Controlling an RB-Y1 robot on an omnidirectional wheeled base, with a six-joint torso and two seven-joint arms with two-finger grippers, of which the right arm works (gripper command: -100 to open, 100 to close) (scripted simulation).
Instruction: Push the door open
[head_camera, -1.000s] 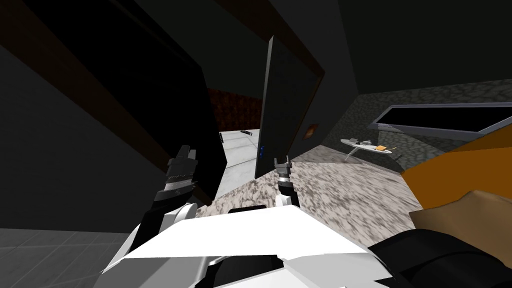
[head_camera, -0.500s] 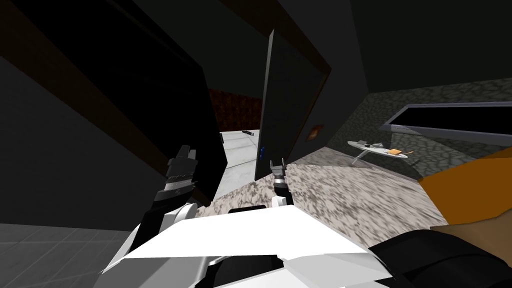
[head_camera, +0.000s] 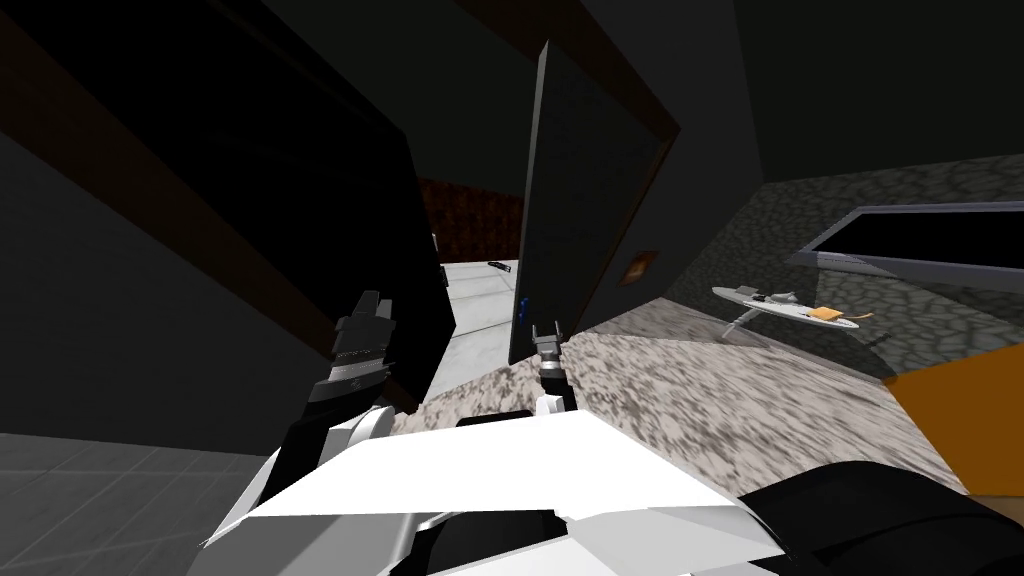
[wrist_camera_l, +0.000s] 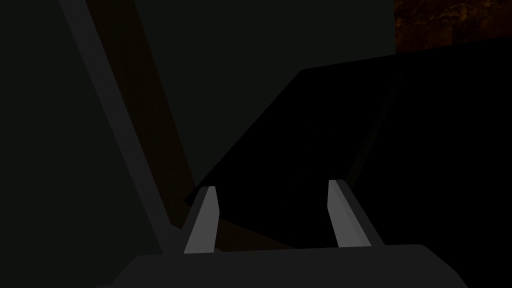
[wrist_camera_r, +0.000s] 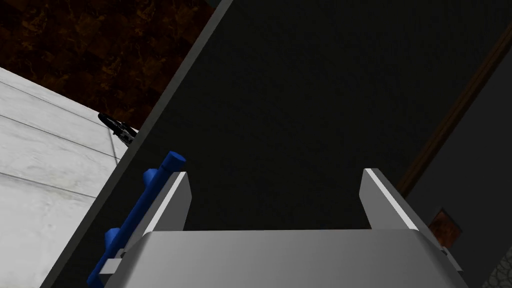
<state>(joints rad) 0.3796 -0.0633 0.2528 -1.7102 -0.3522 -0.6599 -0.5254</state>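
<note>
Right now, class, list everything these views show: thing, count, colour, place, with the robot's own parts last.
door: one, dark grey, ajar, straight ahead
door handle: one, blue, near the door's free edge
door frame: one, brown, beside the door
small table: one, white, on the speckled floor at right
wall plate: one, orange-brown, low on the wall right of the door
small object: one, black, on the pale floor beyond the doorway
left tool: one, grey fingers, open, raised left of the doorway
right tool: one, grey fingers, open, at the door's face beside the handle
</note>
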